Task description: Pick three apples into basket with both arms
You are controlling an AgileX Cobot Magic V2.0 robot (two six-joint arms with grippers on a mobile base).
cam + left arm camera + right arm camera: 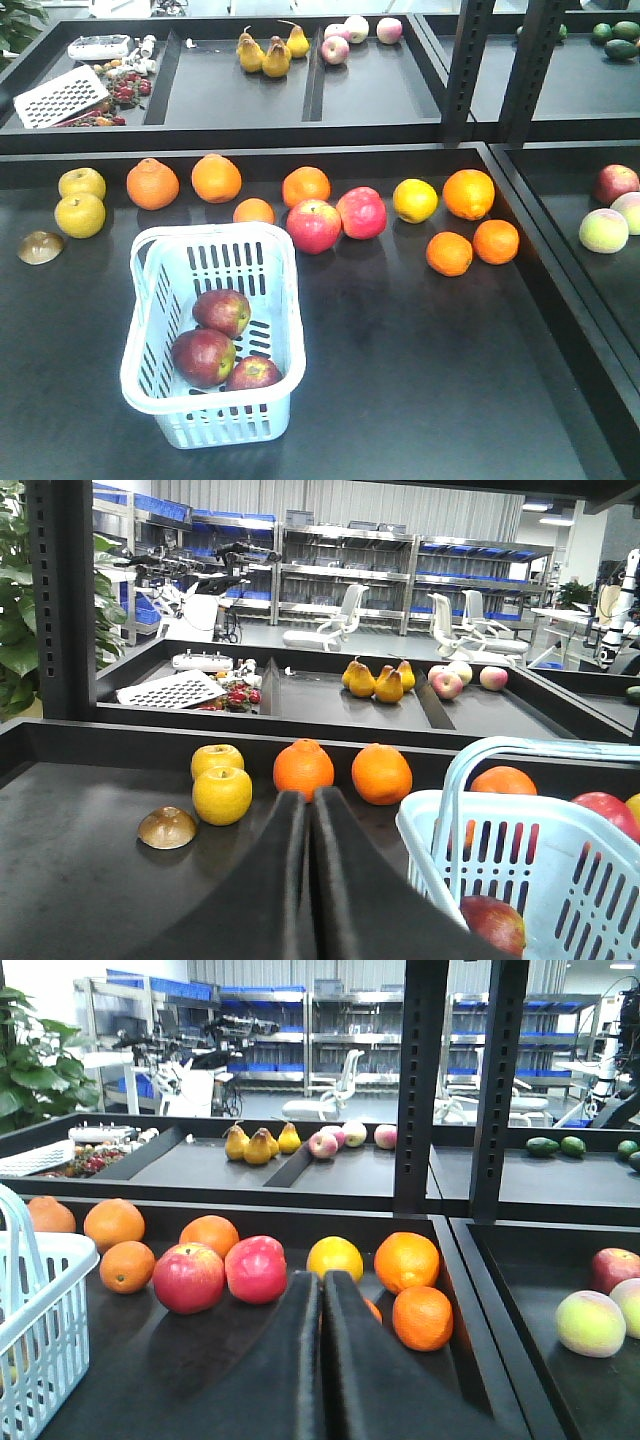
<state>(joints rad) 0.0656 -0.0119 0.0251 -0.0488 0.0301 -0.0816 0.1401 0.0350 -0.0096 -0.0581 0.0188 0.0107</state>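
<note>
Exterior front-facing view shows three apples [222, 345] lying inside the basket [150, 345] at lower left, no readable writing anywhere, while left gripper [310, 810] and right gripper [322, 1290] sit closed, empty.

the left gripper [308, 880] shows two broad, matte black fingers with smooth curved outer edges. the right gripper [322, 1360] looks the same: plain black, no markings visible.
</note>
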